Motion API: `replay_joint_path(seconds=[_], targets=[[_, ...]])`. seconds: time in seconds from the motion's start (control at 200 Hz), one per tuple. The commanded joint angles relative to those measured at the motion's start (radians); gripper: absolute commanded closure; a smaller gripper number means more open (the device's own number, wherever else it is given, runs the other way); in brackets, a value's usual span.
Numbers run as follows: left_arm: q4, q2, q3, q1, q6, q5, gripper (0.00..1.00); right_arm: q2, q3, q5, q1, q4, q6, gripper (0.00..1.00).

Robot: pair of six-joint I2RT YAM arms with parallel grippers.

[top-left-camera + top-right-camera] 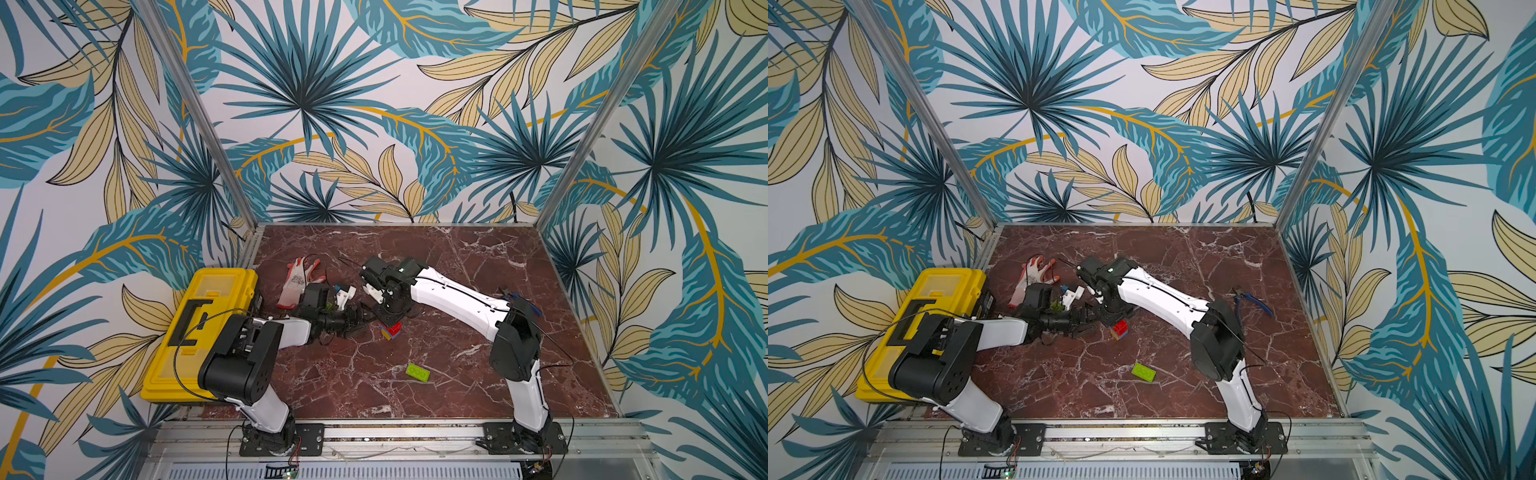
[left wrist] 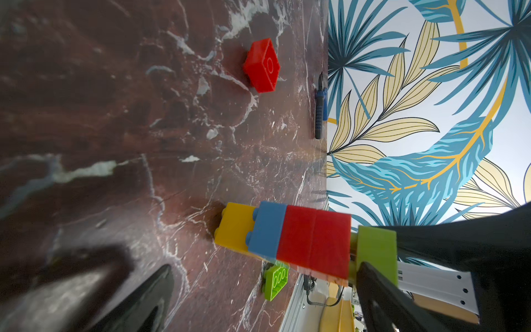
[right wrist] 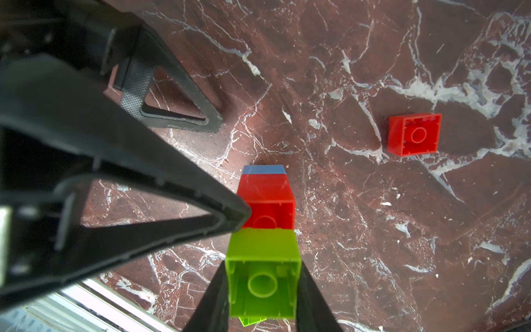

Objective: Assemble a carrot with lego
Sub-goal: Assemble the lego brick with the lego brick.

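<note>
Right wrist view shows the right hand (image 3: 263,290) clamped on the lime green brick (image 3: 263,267) atop the carrot (image 3: 267,201), which stands upright mid-desk (image 3: 373,230). The left hand (image 1: 356,322) sits spread apart beside it. The stack looks light, rigid and easily toppled, so it is probably best steadied across the flat red sides.

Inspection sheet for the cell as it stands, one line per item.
Surface: marble table, red-brown with white veins.
Job's things: brick stack upright, yellow-blue-red-red; green brick at its top, small gap showing; loose green brick and loose red brick lying apart.
Clutter: yellow toolbox, glove, pliers.
Grippers: left gripper open beside the stack; right gripper shut on green brick.
Cables: black cable loops over the toolbox.
Surroundings: leaf-print walls, aluminium posts.
</note>
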Motion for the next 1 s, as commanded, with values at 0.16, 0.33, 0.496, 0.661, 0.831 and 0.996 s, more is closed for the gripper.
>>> replay_joint_path(seconds=[0.16,0.33,0.496,0.661,0.831,0.996], targets=[[0.017,0.05,0.047,-0.011,-0.002,0.013,0.04,0.048,-0.054,0.002,0.0,-0.062,-0.004,0.76],[0.015,0.06,0.049,-0.011,-0.006,0.011,0.16,0.043,-0.054,0.006,0.0,-0.067,-0.005,0.76],[0.014,0.065,0.048,-0.013,-0.006,0.008,0.21,0.037,-0.052,0.011,-0.005,-0.074,-0.008,0.76],[0.014,0.075,0.052,-0.012,-0.01,0.008,0.23,0.024,-0.058,0.009,-0.015,-0.08,-0.009,0.76],[0.013,0.077,0.051,-0.012,-0.012,0.006,0.23,0.021,-0.06,0.008,-0.022,-0.107,-0.019,0.76],[0.013,0.078,0.053,-0.012,-0.011,0.008,0.23,0.014,-0.06,0.015,-0.03,-0.113,-0.023,0.76]])
